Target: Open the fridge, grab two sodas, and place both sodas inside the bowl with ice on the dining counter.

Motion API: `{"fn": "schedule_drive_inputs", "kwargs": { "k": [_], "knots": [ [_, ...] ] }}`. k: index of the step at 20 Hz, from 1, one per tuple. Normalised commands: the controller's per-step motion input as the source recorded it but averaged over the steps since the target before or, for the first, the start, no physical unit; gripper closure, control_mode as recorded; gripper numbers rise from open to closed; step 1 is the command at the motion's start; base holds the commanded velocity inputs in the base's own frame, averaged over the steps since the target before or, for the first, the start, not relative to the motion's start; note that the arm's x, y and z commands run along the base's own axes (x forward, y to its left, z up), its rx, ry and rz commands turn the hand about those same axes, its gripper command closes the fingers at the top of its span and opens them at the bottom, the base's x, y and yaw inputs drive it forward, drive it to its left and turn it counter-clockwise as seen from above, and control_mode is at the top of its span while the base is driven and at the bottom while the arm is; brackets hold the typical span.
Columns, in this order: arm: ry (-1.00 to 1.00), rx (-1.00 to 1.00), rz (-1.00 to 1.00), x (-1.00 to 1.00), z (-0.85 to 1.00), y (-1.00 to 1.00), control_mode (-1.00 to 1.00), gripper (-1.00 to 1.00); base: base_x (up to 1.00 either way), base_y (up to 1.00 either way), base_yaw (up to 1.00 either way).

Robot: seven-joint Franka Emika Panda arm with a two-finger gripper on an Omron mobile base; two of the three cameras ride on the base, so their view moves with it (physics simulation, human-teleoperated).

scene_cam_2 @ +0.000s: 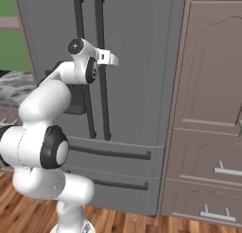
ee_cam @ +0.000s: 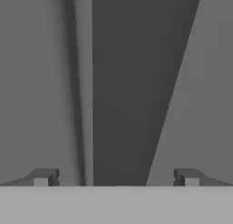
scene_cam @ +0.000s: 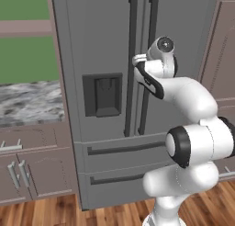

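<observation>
The tall grey steel fridge (scene_cam: pixel 105 36) (scene_cam_2: pixel 142 61) stands with both doors shut. Its two long dark handles (scene_cam: pixel 132 64) (scene_cam_2: pixel 100 38) run side by side down the middle. My gripper (scene_cam: pixel 137 60) (scene_cam_2: pixel 112 59) (ee_cam: pixel 116 177) is raised to upper-handle height, close in front of the doors. It is open. In the hand view a dark vertical handle (ee_cam: pixel 132 82) lies between the two wide-apart fingertips (ee_cam: pixel 43 176), which do not touch it. The sodas, the bowl with ice and the dining counter are out of view.
A dark dispenser recess (scene_cam: pixel 103 94) sits in the left door, with two drawers (scene_cam: pixel 119 149) below. Brown cabinets (scene_cam_2: pixel 208 109) flank the fridge on the right. A marbled worktop (scene_cam: pixel 27 103) over lower cabinets (scene_cam: pixel 27 170) lies to the left. The floor (scene_cam: pixel 69 211) is wood.
</observation>
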Motion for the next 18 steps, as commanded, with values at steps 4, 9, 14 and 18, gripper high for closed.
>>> {"fn": "schedule_drive_inputs", "kwargs": {
  "k": [4, 9, 14, 18],
  "knots": [
    [0.00, 0.00, 0.00, 0.52, 0.16, -0.19, -1.00, -1.00, 0.00, 0.00, 0.00],
    [0.00, 0.00, 0.00, 0.46, 0.04, -0.10, -1.00, -1.00, 0.00, 0.00, 0.00],
    [0.00, 0.00, 0.00, 0.43, -0.08, 0.01, -1.00, 1.00, 0.00, 0.00, 0.00],
    [0.06, -0.02, -0.01, 0.03, -0.11, 0.01, -1.00, 1.00, 0.00, 0.00, 0.00]
  ]
}}
